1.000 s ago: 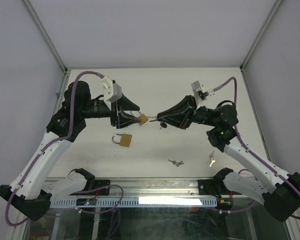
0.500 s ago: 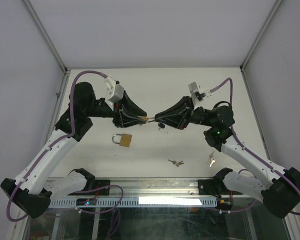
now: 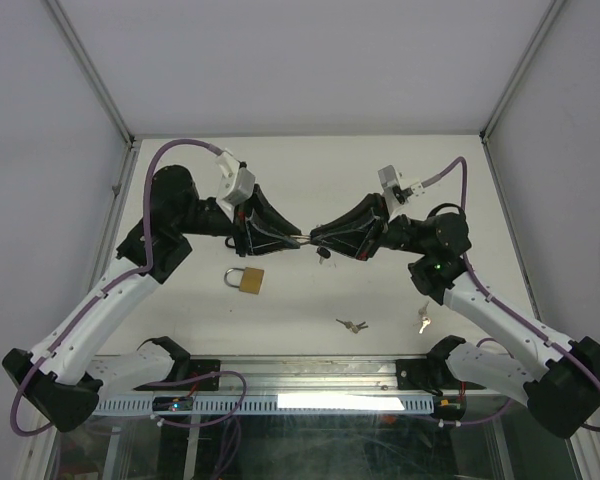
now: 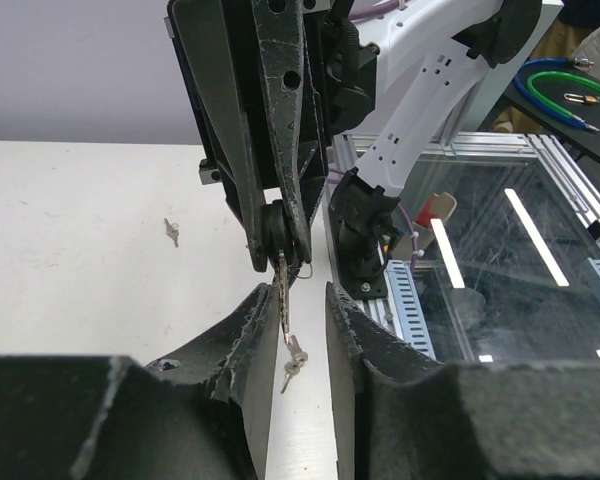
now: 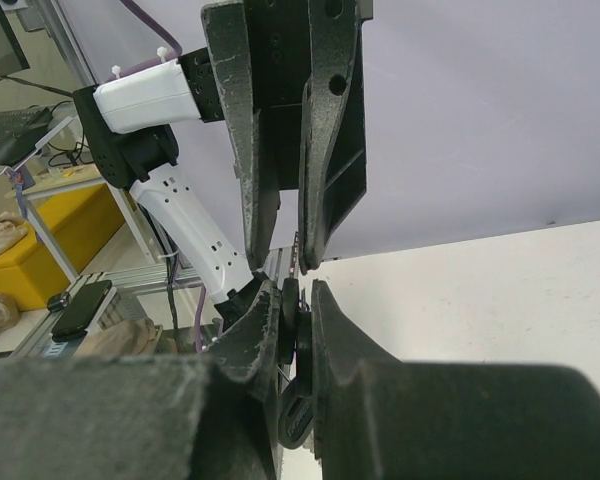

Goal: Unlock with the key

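Two sets of black, wedge-shaped fingers meet tip to tip at mid-frame above the white bench [image 3: 310, 170]. The right fingers [image 4: 280, 120] are clamped on the black-headed key [image 4: 283, 295]. Its thin metal blade hangs between the left fingers [image 4: 242, 345], which stand slightly apart, narrower than a second ago. The brass padlock [image 3: 245, 280] lies on the bench, lower left of centre.

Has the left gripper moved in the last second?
Yes. The left gripper has slid right, farther from the padlock on the table, up to the right gripper.
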Available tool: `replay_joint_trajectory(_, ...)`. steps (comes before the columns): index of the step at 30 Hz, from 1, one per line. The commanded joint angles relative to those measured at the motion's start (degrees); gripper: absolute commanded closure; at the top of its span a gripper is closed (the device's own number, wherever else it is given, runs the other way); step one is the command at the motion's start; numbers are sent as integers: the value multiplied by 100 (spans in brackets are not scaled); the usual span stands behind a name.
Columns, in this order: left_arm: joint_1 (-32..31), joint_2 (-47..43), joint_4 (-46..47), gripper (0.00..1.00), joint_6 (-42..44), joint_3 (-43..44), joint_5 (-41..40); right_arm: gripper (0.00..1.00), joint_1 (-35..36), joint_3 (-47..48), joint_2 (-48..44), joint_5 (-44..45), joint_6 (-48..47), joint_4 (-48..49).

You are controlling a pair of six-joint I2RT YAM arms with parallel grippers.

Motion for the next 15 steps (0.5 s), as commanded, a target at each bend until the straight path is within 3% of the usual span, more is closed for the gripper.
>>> replay_joint_trajectory(1, -104, 54, 236, 77, -107, 146, -47, 100, 16, 226, -166, 101, -103, 160)
replay_joint_trajectory(4, -163, 48, 228, 97, -99, 161, -107, 100, 25, 235, -172, 101, -105, 126)
replay_joint_trajectory(5, -171, 47, 223, 100, -99, 169, -142, 100, 25, 241, -183, 104, -113, 116)
replay_joint_trajectory(10, -183, 25, 189, 100, -140, 226, -343, 100, 14, 311, -214, 57, -158, -163)
replay_joint_trajectory(11, -183, 9, 186, 100, -154, 237, -484, 93, 5, 384, -241, -33, -320, -450)
replay_joint_trajectory(12, -188, -8, 185, 100, -152, 253, -623, 63, -11, 474, -292, -85, -561, -867)
replay_joint_trajectory(13, -191, -33, 157, 100, -118, 265, -749, 19, -19, 580, -362, -11, -788, -1337)
replay_joint_trajectory(14, -191, -52, 77, 100, -51, 266, -845, 3, -31, 685, -431, 76, -1089, -1892)
replay_joint_trajectory(15, -185, -73, -13, 100, 39, 267, -910, 1, -58, 802, -514, 138, -1186, -2422)
